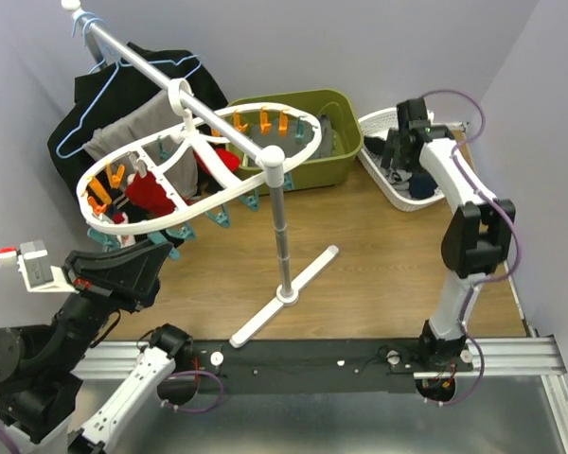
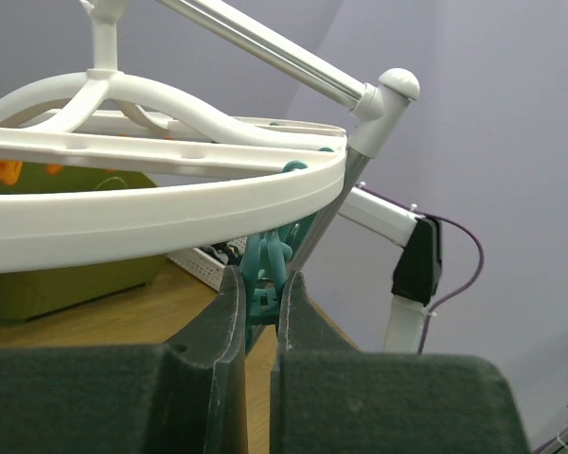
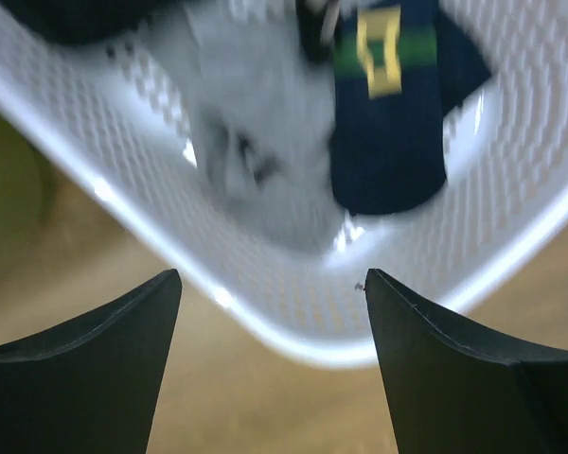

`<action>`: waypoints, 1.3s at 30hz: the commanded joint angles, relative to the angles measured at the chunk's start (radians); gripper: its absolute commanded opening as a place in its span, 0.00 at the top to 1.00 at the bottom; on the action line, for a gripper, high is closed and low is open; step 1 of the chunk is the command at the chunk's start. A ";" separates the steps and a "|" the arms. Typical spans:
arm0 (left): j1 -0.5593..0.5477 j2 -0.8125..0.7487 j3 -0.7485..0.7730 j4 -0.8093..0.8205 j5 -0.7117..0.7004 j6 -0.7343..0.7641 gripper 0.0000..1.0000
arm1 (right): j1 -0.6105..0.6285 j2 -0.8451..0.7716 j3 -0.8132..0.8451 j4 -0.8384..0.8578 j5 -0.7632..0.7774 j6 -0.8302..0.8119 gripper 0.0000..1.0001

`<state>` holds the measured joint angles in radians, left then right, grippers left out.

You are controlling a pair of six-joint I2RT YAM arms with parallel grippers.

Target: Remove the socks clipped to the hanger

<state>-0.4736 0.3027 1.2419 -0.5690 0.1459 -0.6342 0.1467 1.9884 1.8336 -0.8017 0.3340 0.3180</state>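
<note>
Risk: L gripper has its jaws pinched on a teal peg under the hanger rim. A tug rather than a squeeze could swing the frame on its stand w/o freeing anything, and I can't tell from here if a sock hangs on that peg. R gripper, jaws spread wide, hovers over the white basket, where a grey sock and navy sock lie limp. A red sock hangs crumpled at the hanger's left end.
</note>
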 commanded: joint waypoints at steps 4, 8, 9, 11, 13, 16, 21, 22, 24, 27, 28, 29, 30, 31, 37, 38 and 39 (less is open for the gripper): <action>0.000 -0.019 -0.016 0.063 0.029 0.025 1.00 | 0.120 -0.440 -0.443 0.073 -0.098 0.088 0.14; 0.000 -0.019 -0.021 0.064 0.024 0.025 1.00 | 0.249 -0.634 -0.635 0.035 -0.101 0.153 0.14; -0.002 -0.019 -0.021 0.060 0.024 0.027 1.00 | 0.273 -0.704 -0.702 0.030 -0.105 0.176 0.14; 0.000 -0.017 -0.022 0.058 0.020 0.028 1.00 | 0.347 -0.773 -0.750 0.010 -0.116 0.202 0.14; 0.000 -0.017 -0.027 0.058 0.021 0.028 1.00 | 0.407 -0.850 -0.810 -0.002 -0.141 0.251 0.14; -0.002 -0.011 -0.032 0.055 0.026 0.033 1.00 | 0.528 -0.917 -0.891 -0.025 -0.171 0.345 0.14; -0.002 -0.016 -0.048 0.064 0.023 0.016 1.00 | 0.865 -0.964 -0.967 0.044 -0.153 0.495 0.10; -0.002 -0.016 -0.047 0.064 0.023 0.013 1.00 | 0.923 -0.961 -0.974 0.071 -0.129 0.510 0.09; -0.002 -0.016 -0.048 0.064 0.020 0.010 1.00 | 1.088 -0.923 -0.985 0.166 -0.106 0.529 0.08; 0.000 -0.013 -0.042 0.061 0.015 0.005 1.00 | 1.293 -0.805 -0.935 0.249 0.017 0.509 0.06; 0.000 -0.013 -0.041 0.061 0.015 0.005 1.00 | 1.338 -0.768 -0.904 0.259 0.095 0.497 0.05; 0.000 -0.011 -0.039 0.060 0.017 0.004 1.00 | 1.414 -0.723 -0.875 0.278 0.137 0.487 0.04; 0.000 -0.011 -0.035 0.058 0.020 0.002 1.00 | 1.444 -0.661 -0.816 0.301 0.172 0.442 0.04; 0.000 -0.010 -0.035 0.057 0.021 0.002 1.00 | 1.465 -0.631 -0.794 0.337 0.201 0.409 0.03; 0.000 -0.008 -0.032 0.058 0.024 -0.019 1.00 | 1.478 -0.458 -0.593 0.671 0.235 0.166 0.00; 0.000 -0.007 -0.032 0.057 0.027 -0.025 1.00 | 1.478 -0.418 -0.549 0.690 0.229 0.126 0.00; -0.002 -0.001 -0.030 0.046 0.027 -0.030 1.00 | 1.476 -0.378 -0.499 0.679 0.227 0.052 0.00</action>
<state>-0.4736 0.2989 1.1950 -0.5396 0.1463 -0.6380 1.6241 1.4845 1.1389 -0.3405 0.4686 0.6132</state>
